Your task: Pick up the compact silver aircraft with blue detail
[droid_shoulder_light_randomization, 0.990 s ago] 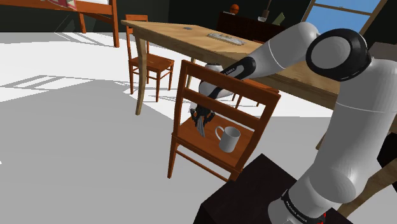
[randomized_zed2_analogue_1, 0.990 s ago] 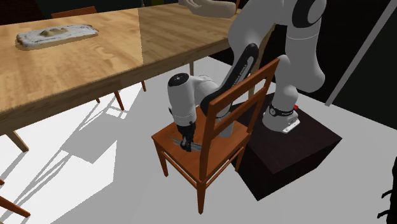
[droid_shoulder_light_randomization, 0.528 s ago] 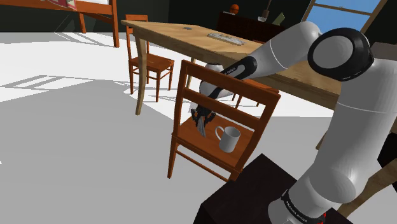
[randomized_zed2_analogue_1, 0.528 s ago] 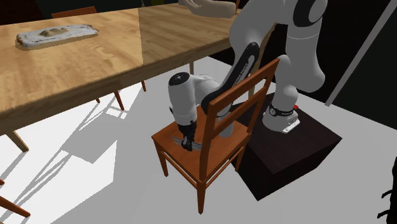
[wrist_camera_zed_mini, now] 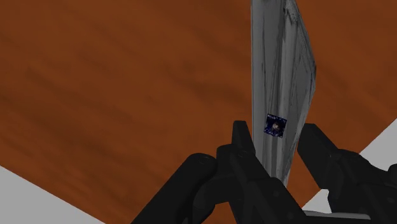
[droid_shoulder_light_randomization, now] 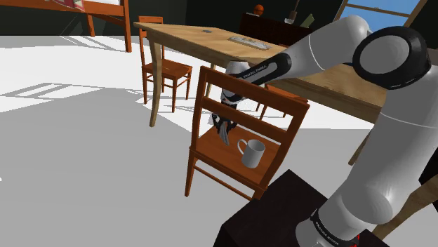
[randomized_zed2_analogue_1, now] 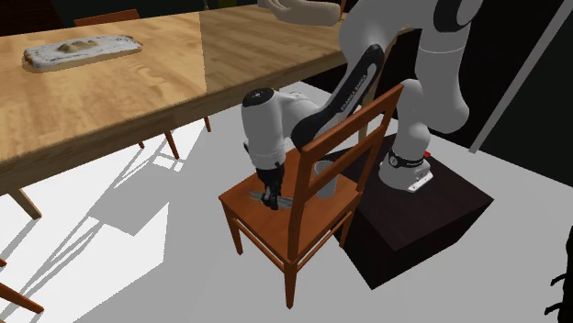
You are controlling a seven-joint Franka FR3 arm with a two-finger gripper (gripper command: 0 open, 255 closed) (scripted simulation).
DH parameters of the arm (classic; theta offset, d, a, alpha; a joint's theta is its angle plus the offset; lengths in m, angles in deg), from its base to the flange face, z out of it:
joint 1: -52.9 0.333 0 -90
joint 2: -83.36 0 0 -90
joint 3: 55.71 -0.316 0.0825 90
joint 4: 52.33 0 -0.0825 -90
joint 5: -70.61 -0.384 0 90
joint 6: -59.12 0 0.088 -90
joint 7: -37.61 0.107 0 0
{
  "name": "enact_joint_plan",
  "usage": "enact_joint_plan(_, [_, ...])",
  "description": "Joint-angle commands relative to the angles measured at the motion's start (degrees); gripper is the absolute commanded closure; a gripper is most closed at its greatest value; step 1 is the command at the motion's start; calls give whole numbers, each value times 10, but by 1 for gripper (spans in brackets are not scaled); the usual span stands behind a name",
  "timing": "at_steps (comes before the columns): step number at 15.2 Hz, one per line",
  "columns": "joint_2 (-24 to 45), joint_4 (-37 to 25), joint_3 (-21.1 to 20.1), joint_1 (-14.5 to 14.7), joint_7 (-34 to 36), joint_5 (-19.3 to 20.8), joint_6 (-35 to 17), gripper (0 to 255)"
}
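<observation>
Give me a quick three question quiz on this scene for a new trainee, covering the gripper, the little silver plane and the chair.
1. True or false: the gripper is shut on the silver aircraft, with one black finger on each side of it.
2. What stands on the chair seat near the aircraft? A: a white mug. B: a stack of books. C: a green bottle.
3. Fill in the gap: the small square mark on the aircraft, seen between the fingers, is ____ in colour.

Key: 1 true. 2 A. 3 blue.
</observation>
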Motion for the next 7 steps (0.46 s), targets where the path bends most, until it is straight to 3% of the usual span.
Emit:
enact_joint_plan(1, [-10,-6,-2,1,-1,-1,14,255])
enact_joint_plan(7, [-29,-16,-2,1,-1,-2,43,255])
